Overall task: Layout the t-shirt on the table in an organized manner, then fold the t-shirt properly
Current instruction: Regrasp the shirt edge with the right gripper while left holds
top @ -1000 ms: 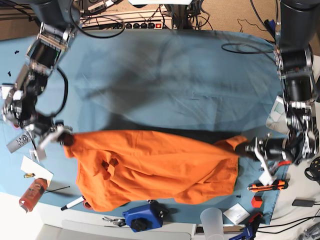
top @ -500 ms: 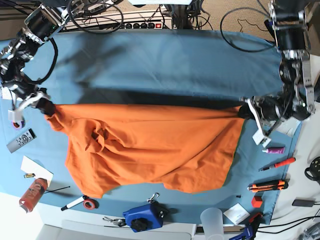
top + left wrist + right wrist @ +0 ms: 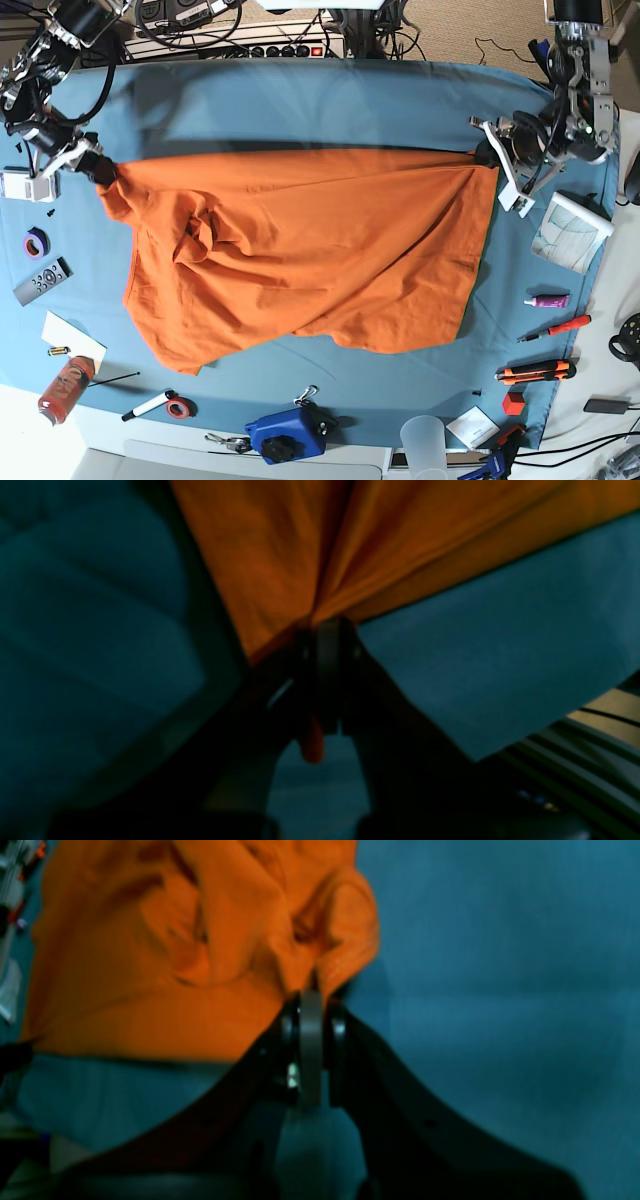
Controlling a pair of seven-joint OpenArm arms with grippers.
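The orange t-shirt [image 3: 310, 250] hangs stretched between my two grippers over the teal table [image 3: 300, 105], its lower part draped on the cloth and bunched at the left. My right gripper [image 3: 98, 170] is shut on the shirt's left corner; in the right wrist view the gripper [image 3: 311, 1005] pinches the shirt's bunched fabric [image 3: 200, 950]. My left gripper [image 3: 488, 152] is shut on the shirt's right corner; in the left wrist view the gripper [image 3: 325, 635] holds gathered orange cloth [image 3: 310, 550].
Along the near edge lie a blue device [image 3: 288, 432], a clear cup [image 3: 424, 440], a marker [image 3: 150, 405] and tape roll [image 3: 180, 408]. At the left are a remote [image 3: 42, 281] and orange bottle [image 3: 65, 388]. At the right are pens [image 3: 555, 328] and a booklet [image 3: 572, 232].
Both grippers have carried the shirt from the near edge toward the far side of the table, and it has spread wider and flatter. Both stay shut on it.
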